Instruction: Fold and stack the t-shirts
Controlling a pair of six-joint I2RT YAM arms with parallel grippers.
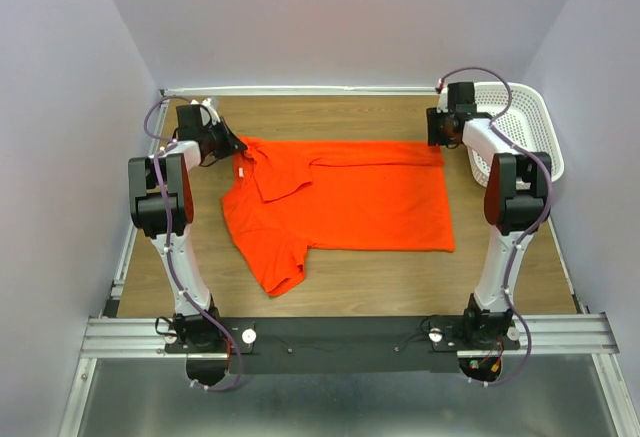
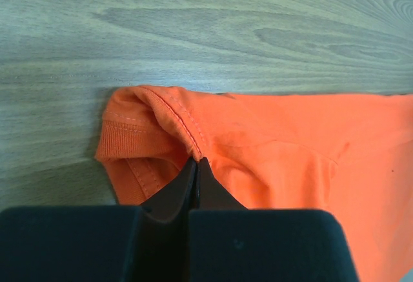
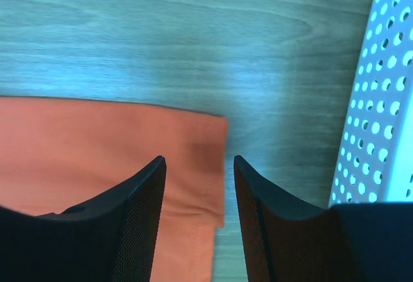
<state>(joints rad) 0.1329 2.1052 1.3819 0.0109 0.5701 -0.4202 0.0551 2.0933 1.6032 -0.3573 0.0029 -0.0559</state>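
Shirt (image 1: 345, 197) lies spread across the middle of the table (image 1: 400, 282), collar to the left, hem to the right. The near sleeve splays toward the near edge, and the far sleeve looks turned in over the chest. Over on the left, the left gripper (image 2: 195, 162) is down at the collar end, jaws closed tight on a ridge of fabric by the neckband. You can see the cloth bunched right at the tips, so that corner is held ready for a lift or a drag. Across to the right, the right gripper (image 3: 197, 166) sits at the far hem corner, jaws apart, one finger over orange, the other over bare wood, straddling the edge. Whether it touches the cloth I cannot tell. My read: it's lining up to pinch that corner so both far corners rise together and the far edge folds toward the near one. Just beside it, the basket (image 3: 381, 101) crowds the right, something to steer clear of.
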